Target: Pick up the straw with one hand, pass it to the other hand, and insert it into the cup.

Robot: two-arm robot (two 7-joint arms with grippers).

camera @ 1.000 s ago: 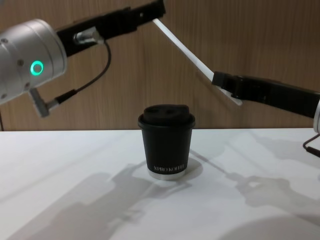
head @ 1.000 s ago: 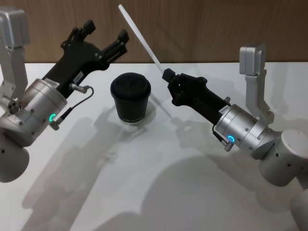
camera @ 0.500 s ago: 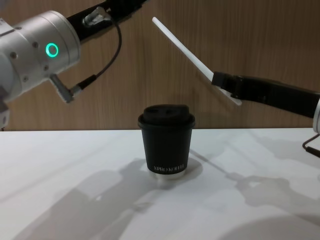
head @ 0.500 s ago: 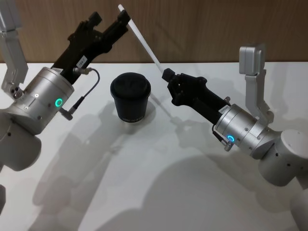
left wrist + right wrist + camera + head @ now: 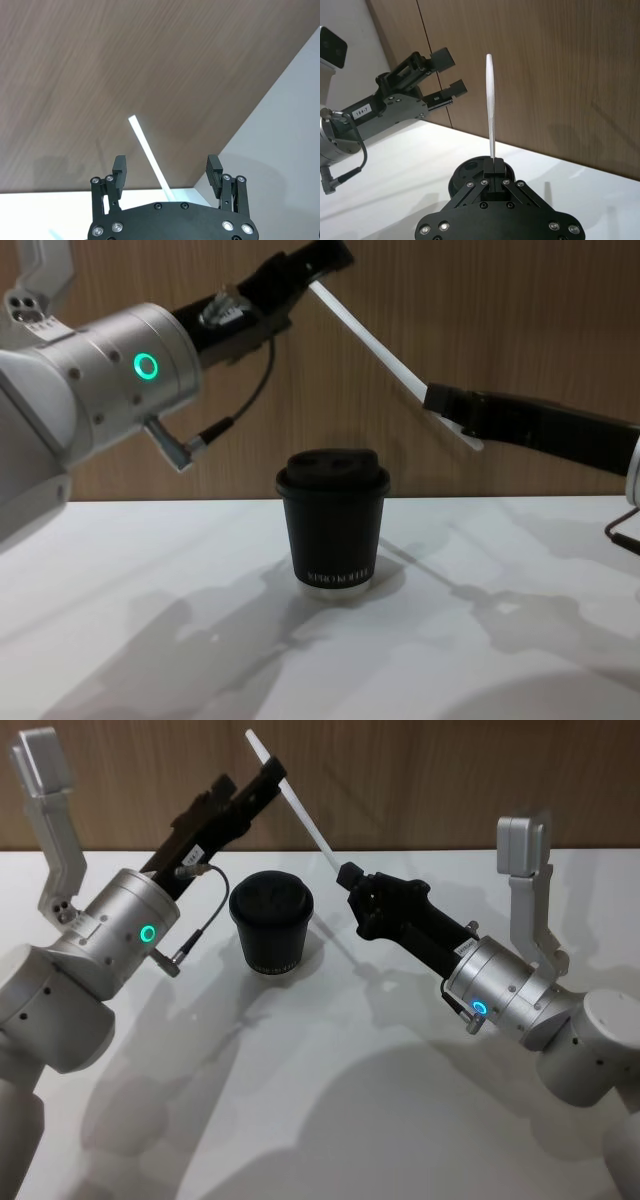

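Now: white tabletop (image 5: 330, 1100) underneath everything. L gripper (image 5: 252, 780) is raised above and behind the cup (image 5: 271, 920), reaching up to the right; jaws spread wide, still short of the straw's (image 5: 295, 805) upper part, not touching it. R gripper (image 5: 348, 877) hangs just right of the cup, off the tabletop, jaws pinching the straw near its lower end. Black cup stands upright mid-tabletop, lid on. Straw is tilted in the air, top leaning twd the robot's left, short stub below the R jaws, clear of the cup.

wall (image 5: 450, 780): brown wood panels | table (image 5: 300, 1120): white, soft shadows
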